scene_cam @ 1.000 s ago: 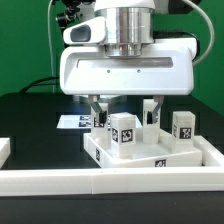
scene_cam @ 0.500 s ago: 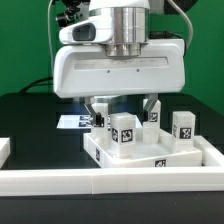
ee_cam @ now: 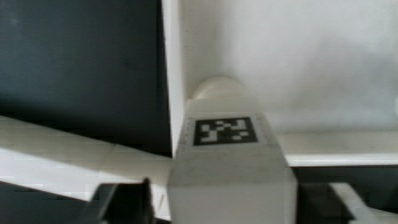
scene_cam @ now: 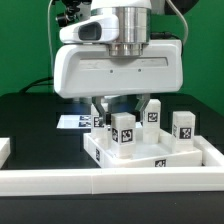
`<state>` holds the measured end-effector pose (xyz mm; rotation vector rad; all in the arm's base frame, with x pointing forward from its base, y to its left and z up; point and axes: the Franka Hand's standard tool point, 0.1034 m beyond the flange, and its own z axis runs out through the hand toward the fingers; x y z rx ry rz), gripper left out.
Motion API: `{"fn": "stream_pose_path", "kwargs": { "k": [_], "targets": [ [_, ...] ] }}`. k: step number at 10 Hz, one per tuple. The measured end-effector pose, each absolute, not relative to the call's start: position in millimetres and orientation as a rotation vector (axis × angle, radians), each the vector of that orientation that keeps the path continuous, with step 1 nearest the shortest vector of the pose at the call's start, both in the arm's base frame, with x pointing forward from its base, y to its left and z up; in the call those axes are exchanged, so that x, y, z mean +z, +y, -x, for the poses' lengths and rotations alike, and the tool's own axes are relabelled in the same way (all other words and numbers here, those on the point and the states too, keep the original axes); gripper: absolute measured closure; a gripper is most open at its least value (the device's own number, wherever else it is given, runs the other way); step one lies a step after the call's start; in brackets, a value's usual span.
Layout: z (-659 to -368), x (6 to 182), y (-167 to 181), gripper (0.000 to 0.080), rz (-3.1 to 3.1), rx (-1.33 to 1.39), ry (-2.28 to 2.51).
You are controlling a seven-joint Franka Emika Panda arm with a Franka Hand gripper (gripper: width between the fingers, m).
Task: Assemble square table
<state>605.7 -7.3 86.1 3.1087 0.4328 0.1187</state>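
The white square tabletop (scene_cam: 193,150) lies on the black table and also shows in the wrist view (ee_cam: 302,60). A tagged white leg (scene_cam: 123,134) stands near its front left edge. My gripper (scene_cam: 121,112) is straight above this leg, with one finger at each side of its top. In the wrist view the leg (ee_cam: 224,135) fills the space between the dark fingers (ee_cam: 125,200) of my gripper (ee_cam: 228,208), which is still closing on it. Three more legs (scene_cam: 152,114) (scene_cam: 183,126) stand upright on the tabletop, one behind at the left and two behind and to the exterior view's right.
The long white L-shaped border wall (scene_cam: 110,182) runs along the front and up the exterior view's right side, and shows in the wrist view (ee_cam: 71,150). The marker board (scene_cam: 72,122) lies behind at the exterior view's left. A small white piece (scene_cam: 4,148) sits at the left edge.
The hand stayed at the same height. The two fingers have drawn in from wide apart to the sides of the front leg. The legs and tabletop have not moved.
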Motion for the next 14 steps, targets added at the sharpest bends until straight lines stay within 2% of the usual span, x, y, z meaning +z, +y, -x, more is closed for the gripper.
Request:
{"fn": "stream_pose_path", "kwargs": {
  "k": [1, 6, 12, 14],
  "targets": [
    [-605.8, 86.2, -7.2, 0.0508, -3.114, 0.119, 0.397],
    [-608.2, 85.9, -12.9, 0.0508, -3.149, 0.125, -0.145],
    [-610.0, 84.9, -9.0, 0.0508, -2.946, 0.132, -1.192],
    [-609.9, 84.3, -6.2, 0.0508, -2.861, 0.125, -1.402]
  ]
}}
